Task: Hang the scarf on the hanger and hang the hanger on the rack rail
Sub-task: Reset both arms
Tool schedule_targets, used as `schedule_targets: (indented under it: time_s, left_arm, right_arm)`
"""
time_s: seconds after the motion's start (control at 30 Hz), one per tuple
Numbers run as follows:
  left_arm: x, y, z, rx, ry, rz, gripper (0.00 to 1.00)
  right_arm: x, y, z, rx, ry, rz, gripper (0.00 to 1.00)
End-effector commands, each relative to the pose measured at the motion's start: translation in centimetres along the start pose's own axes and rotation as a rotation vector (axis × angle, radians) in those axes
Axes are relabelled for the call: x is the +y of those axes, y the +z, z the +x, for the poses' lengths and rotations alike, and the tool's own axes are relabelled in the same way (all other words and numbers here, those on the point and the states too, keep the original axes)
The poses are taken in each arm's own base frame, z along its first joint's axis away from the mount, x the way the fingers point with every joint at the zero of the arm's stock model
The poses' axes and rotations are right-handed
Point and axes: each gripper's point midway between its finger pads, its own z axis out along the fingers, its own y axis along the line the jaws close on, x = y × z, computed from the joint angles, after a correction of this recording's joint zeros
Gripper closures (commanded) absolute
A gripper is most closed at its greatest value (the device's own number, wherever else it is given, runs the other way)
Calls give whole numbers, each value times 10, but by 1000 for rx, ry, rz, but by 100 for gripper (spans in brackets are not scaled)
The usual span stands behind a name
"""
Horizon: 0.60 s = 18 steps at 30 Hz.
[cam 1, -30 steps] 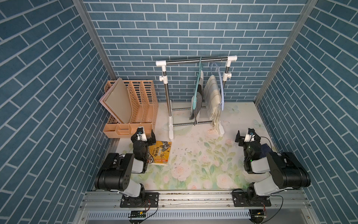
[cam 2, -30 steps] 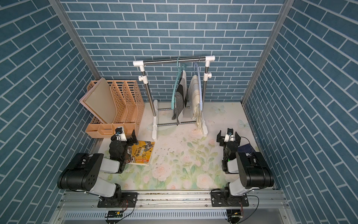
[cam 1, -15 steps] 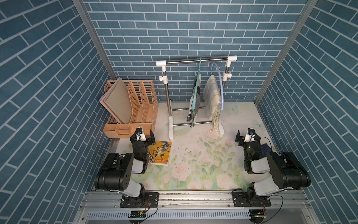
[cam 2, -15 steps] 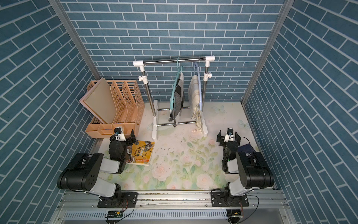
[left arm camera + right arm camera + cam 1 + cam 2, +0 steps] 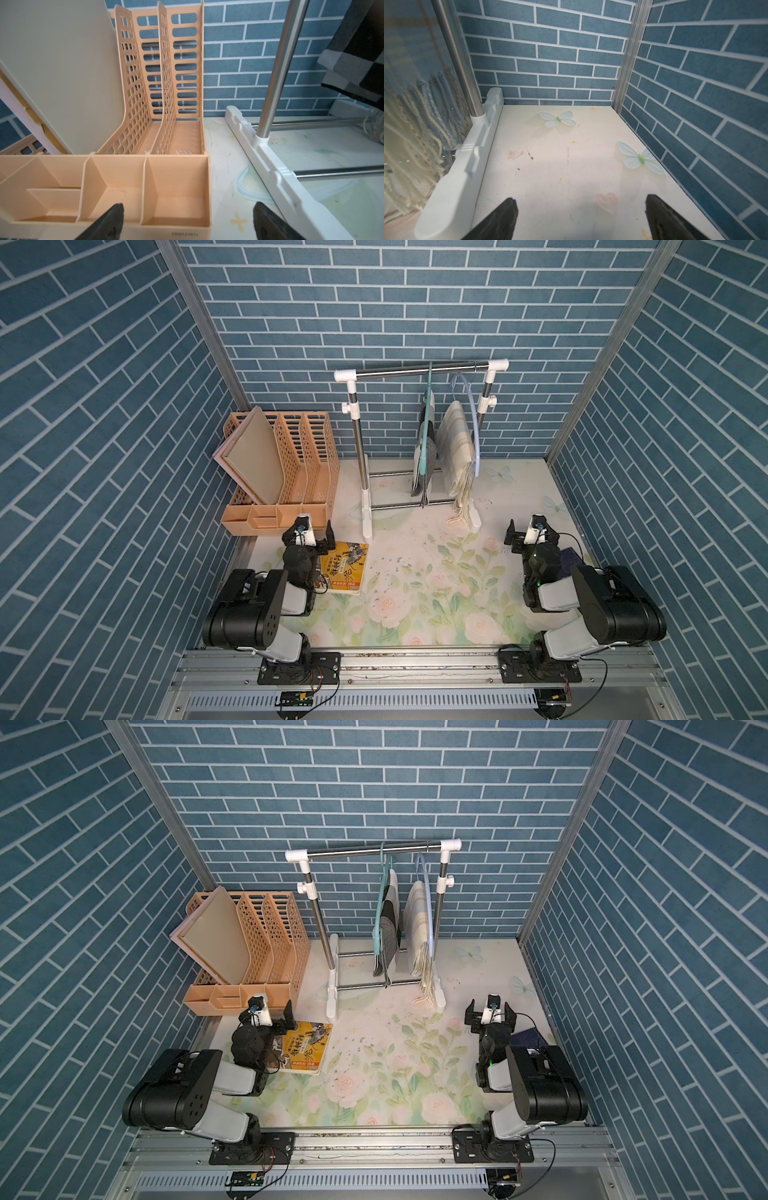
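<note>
A rack stands at the back, and two hangers hang from its rail. A grey and black checked scarf is draped over the teal hanger. A cream striped scarf with a fringe hangs on the pale blue hanger. My left gripper is open and empty near the organiser, seen also in its wrist view. My right gripper is open and empty on the mat to the right of the rack's foot, its jaws wide apart. The cream fringe shows beside it.
A peach file organiser holding a beige board stands back left. A yellow book lies by the left arm. A dark blue object lies under the right arm. The rack's white feet rest on the floral mat.
The checked scarf and its teal hanger sway slightly on the rail. Both arms and grippers have stayed where they were.
</note>
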Motion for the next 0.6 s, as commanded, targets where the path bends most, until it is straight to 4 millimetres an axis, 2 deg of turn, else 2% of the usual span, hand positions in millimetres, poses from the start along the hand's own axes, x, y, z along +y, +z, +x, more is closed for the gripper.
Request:
schedule_targets:
  time_s: [0.0, 0.5, 0.53, 0.57]
  left_arm:
    - [1, 5, 1, 11, 1, -5, 0]
    - [0, 5, 0, 12, -1, 2, 0]
    - [-3, 4, 0, 10, 7, 18, 0]
    - [-14, -2, -1, -5, 38, 85, 0]
  right_arm:
    - [0, 3, -3, -7, 31, -2, 0]
    - [0, 3, -3, -7, 31, -3, 0]
    - [0, 3, -3, -7, 30, -3, 0]
    - [0, 3, -3, -6, 31, -2, 0]
